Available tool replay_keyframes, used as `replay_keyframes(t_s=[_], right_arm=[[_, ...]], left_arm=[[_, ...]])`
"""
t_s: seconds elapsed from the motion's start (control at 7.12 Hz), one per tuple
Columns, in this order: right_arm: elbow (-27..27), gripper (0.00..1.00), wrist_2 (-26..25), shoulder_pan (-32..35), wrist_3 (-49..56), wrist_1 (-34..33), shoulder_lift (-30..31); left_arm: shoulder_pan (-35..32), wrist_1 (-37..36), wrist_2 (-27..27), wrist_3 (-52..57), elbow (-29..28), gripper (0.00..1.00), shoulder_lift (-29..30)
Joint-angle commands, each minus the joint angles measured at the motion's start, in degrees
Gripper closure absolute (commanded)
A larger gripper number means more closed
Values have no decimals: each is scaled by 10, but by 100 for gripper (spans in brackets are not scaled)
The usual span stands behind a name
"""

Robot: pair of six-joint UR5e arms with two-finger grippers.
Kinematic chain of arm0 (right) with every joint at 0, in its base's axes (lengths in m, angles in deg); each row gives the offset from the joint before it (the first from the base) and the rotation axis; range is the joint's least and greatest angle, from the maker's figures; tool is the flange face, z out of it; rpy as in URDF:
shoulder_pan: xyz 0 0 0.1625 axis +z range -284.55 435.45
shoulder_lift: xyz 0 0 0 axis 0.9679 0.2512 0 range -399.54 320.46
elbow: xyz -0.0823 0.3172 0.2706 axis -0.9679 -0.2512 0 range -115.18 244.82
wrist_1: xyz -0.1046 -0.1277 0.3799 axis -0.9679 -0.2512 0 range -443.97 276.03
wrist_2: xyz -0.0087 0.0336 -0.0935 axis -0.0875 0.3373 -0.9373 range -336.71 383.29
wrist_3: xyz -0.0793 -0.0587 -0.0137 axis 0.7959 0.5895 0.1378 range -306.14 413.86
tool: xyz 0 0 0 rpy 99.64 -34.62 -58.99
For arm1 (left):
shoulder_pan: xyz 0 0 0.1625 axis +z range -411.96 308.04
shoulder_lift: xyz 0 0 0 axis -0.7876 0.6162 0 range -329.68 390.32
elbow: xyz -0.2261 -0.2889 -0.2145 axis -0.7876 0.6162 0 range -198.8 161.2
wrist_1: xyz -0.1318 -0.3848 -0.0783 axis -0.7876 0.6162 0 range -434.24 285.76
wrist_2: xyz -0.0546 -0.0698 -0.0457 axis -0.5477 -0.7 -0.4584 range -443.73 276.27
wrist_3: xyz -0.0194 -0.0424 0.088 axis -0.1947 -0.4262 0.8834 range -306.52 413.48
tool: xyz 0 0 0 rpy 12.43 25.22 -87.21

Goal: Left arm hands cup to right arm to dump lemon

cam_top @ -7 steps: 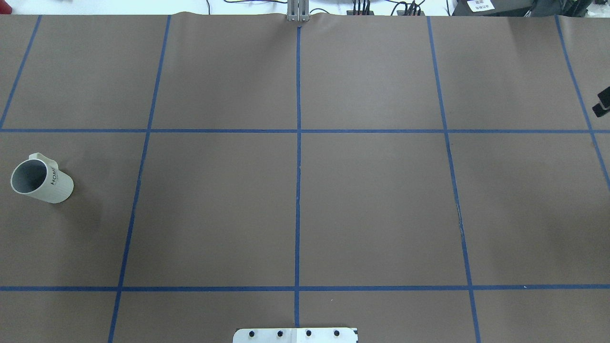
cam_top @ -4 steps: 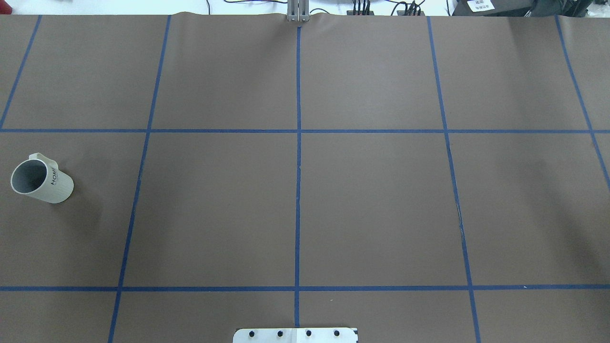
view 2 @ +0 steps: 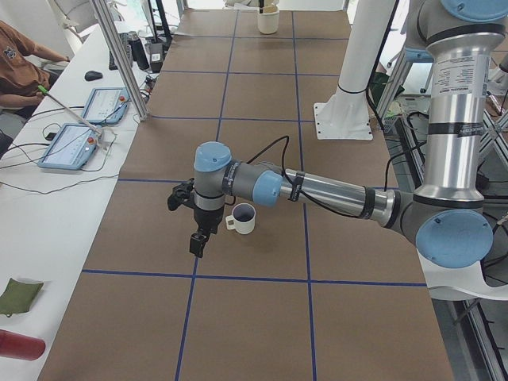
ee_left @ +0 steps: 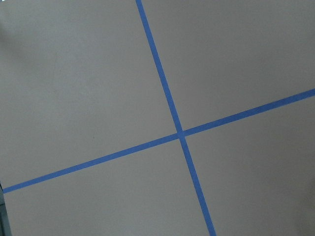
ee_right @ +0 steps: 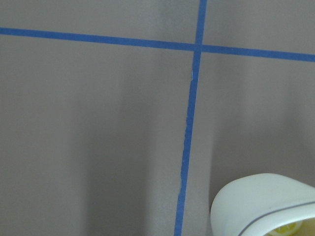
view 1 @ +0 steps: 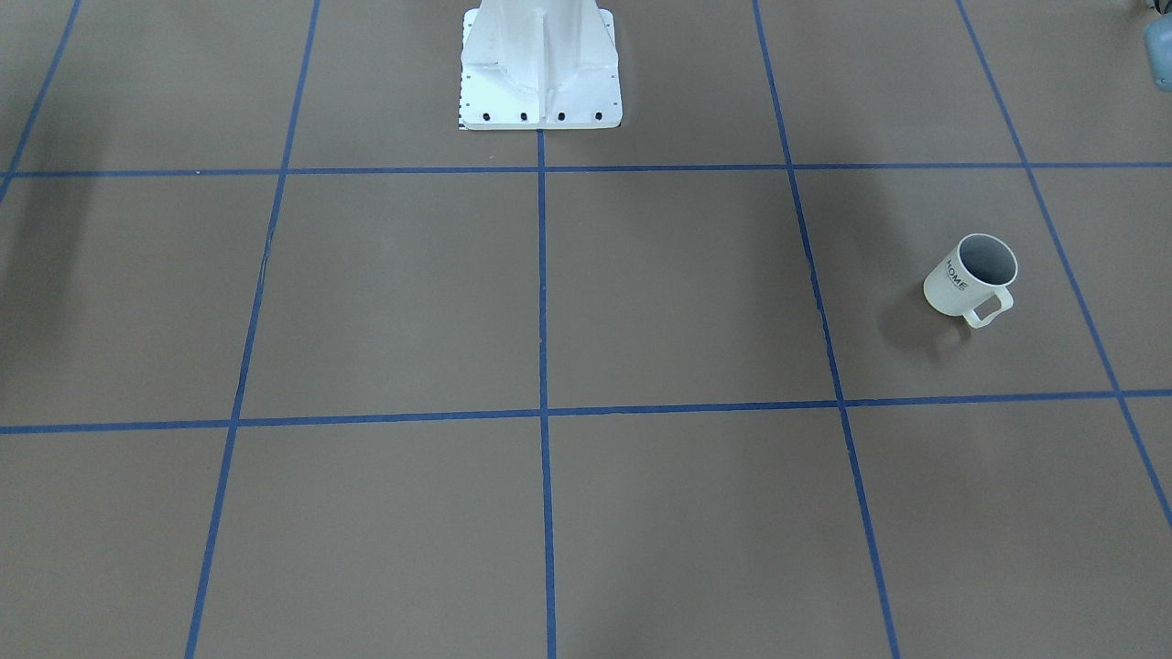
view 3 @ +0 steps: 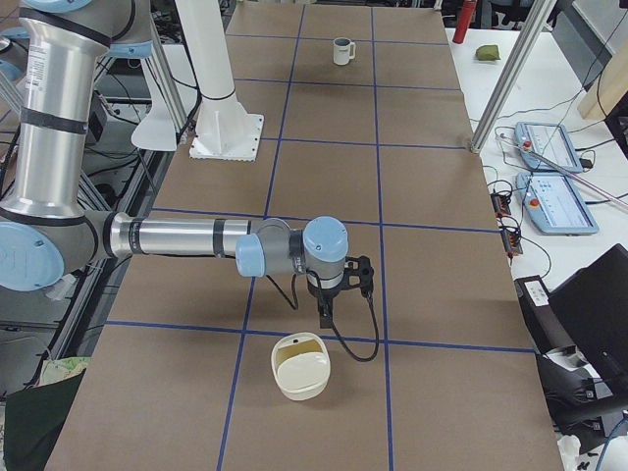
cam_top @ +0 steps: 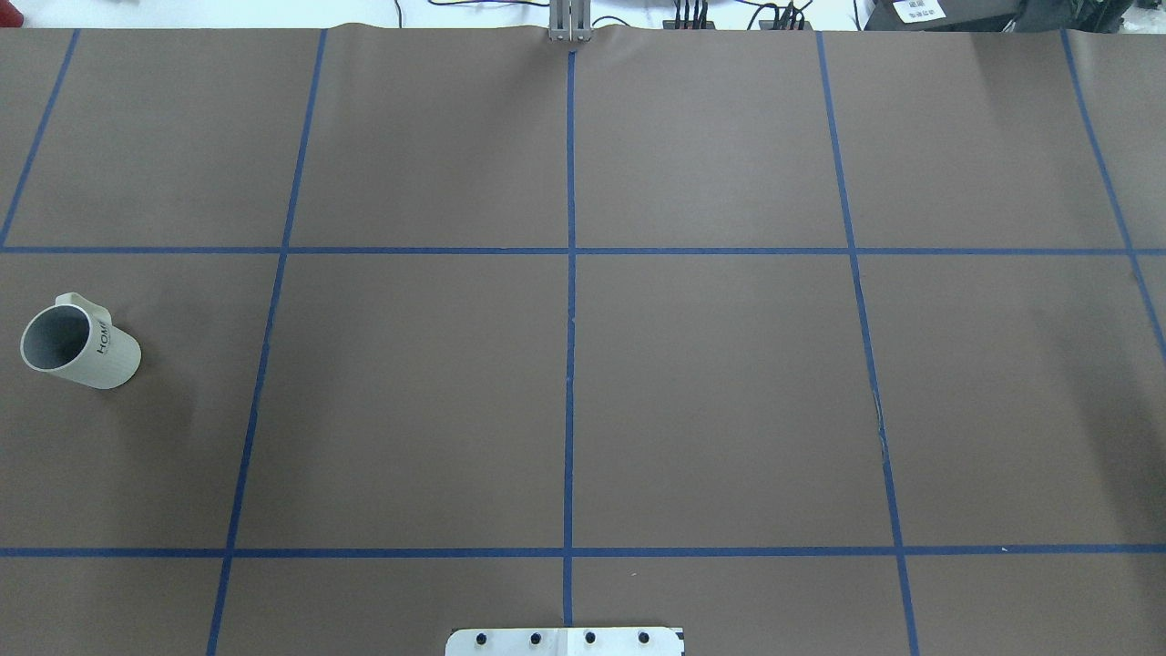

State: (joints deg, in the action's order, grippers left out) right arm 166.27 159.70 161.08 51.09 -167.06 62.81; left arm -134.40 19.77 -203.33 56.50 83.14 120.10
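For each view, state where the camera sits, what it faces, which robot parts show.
Front-facing: across table, facing robot; base, cup.
Overhead: behind robot, looking down; base, cup.
Exterior left: table's end; left arm near cup.
Exterior right: opposite end; right arm, bowl.
Left wrist: down at table; no body.
Right wrist: down at table, bowl; no body.
First two share base, cup.
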Motion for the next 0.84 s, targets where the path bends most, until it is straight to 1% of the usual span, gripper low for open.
replay_keyframes(t_s=[0.0, 0.14, 0.28, 0.42, 0.56, 0.7], right_arm=[[-5, 0, 18, 13, 2, 3, 7], [5, 0, 25, 18, -4, 4, 6], [28, 0, 27, 27, -6, -3, 6], [35, 0, 28, 35, -8, -14, 5], [58, 0, 28, 38, -8, -50, 1], [86, 0, 28, 43, -8, -91, 0]], left_arm=[[0, -13, -11, 6, -3, 0, 7], [-3, -26, -43, 8, -11, 0, 5], [-16, -29, -82, 8, -12, 0, -3], [-18, -29, -89, 9, -12, 0, -10], [-26, -29, -89, 13, -16, 0, -13], [-37, -29, -91, 44, -30, 0, -15]])
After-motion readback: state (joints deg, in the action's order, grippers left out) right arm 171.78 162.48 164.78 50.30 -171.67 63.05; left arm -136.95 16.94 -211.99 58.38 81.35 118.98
